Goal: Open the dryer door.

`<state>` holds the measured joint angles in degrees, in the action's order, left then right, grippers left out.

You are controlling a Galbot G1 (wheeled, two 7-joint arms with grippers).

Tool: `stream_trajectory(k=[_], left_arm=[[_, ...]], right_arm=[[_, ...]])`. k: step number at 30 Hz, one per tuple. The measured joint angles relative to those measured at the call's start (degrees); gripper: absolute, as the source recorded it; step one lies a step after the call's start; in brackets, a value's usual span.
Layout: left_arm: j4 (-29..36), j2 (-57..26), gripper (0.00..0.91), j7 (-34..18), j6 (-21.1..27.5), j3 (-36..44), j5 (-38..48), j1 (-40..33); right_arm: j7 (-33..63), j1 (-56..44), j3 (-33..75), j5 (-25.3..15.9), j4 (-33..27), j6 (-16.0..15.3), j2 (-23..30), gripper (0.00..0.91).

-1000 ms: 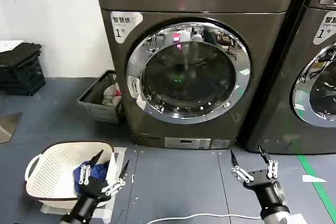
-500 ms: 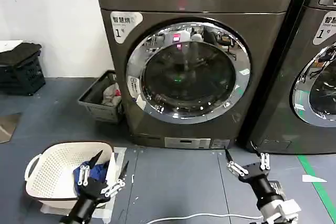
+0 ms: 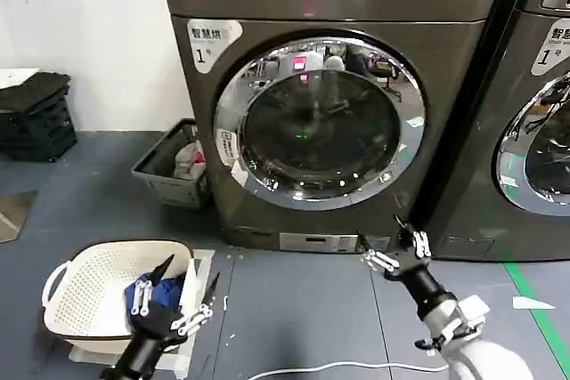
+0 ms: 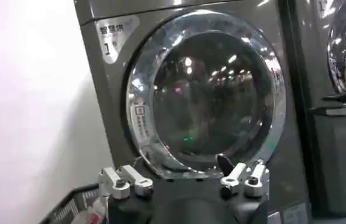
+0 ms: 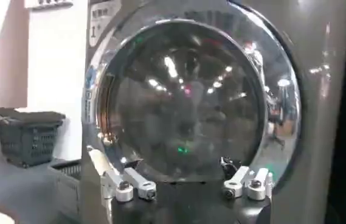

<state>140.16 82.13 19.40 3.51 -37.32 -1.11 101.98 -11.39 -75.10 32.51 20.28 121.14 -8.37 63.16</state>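
Dryer (image 3: pixel 267 6): dark grey front-loading machine against the wall, a label reading "1" at its upper left corner.

Dryer door (image 3: pixel 319 122): round porthole, wide chrome ring around dark tinted glass, white stickers on the rim; sits closed and flush in the middle of the machine's front.

Neighbouring machine (image 3: pixel 534 113): stands just to the right of the dryer, its own chrome-ringed door partly in view.

Laundry basket (image 3: pixel 62 284): white, perforated, on the floor at lower left, holding blue cloth.

Grey crate (image 3: pixel 160 166): on the floor beside the dryer's left side, holding items.

Right gripper (image 3: pixel 394 247): fingers spread apart, holding nothing, raised before the dryer's lower right corner, below the door and not touching it.

Left gripper (image 3: pixel 185 295): fingers spread apart, holding nothing, low beside the laundry basket, well apart from the door.
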Motion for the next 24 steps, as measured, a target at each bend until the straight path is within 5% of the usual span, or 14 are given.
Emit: stream_trajectory(k=[24], left_arm=[[1.27,0.71,0.907,0.02,0.02,0.08,-0.81,0.42]], right_arm=[[-2.26,21.52,-16.1,10.82,-11.08,1.44,-8.25,0.907]])
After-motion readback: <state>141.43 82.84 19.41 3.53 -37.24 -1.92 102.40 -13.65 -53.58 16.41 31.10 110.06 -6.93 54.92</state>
